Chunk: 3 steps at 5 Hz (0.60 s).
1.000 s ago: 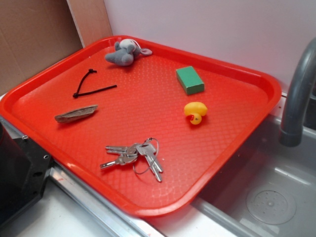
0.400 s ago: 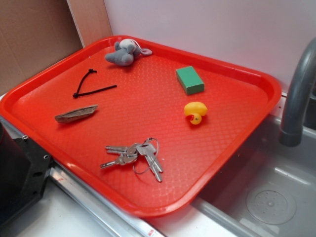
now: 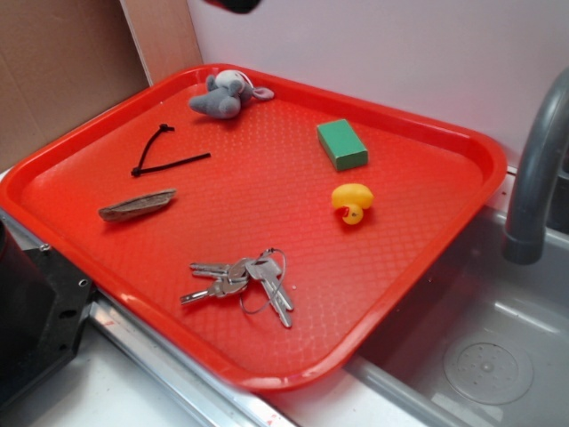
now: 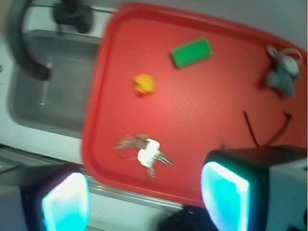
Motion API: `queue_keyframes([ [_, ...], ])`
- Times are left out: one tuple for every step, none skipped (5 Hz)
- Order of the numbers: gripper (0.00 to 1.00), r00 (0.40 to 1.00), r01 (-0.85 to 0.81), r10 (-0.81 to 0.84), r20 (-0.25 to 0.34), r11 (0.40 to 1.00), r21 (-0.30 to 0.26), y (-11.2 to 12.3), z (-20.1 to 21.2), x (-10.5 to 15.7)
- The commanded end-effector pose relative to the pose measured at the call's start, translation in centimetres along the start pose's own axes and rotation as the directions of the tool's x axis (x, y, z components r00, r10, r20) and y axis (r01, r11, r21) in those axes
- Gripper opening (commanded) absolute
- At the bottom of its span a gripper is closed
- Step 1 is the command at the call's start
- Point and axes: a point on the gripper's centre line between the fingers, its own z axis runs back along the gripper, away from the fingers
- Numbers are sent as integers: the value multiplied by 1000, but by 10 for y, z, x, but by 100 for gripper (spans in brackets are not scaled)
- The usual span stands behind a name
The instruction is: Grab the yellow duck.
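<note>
The gripper (image 4: 144,195) had just appeared overhead, jaws released, high above the tray (image 3: 80,160); the duck (image 3: 352,201) sat untouched near the tray's right edge.

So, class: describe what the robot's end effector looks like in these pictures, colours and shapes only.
In the wrist view the end effector shows two chunky black fingers with rounded corners, each faced with a glowing cyan pad. The exterior view shows only a dark sliver at the top edge, too little to describe.
</note>
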Motion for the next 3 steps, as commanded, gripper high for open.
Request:
queue_keyframes([
  [100, 998, 2, -6, 57, 997, 78, -4, -12, 38],
  [100, 998, -29, 26, 51, 998, 62, 18, -18, 62],
  [100, 999, -47, 45, 26, 996, 73, 26, -28, 79],
])
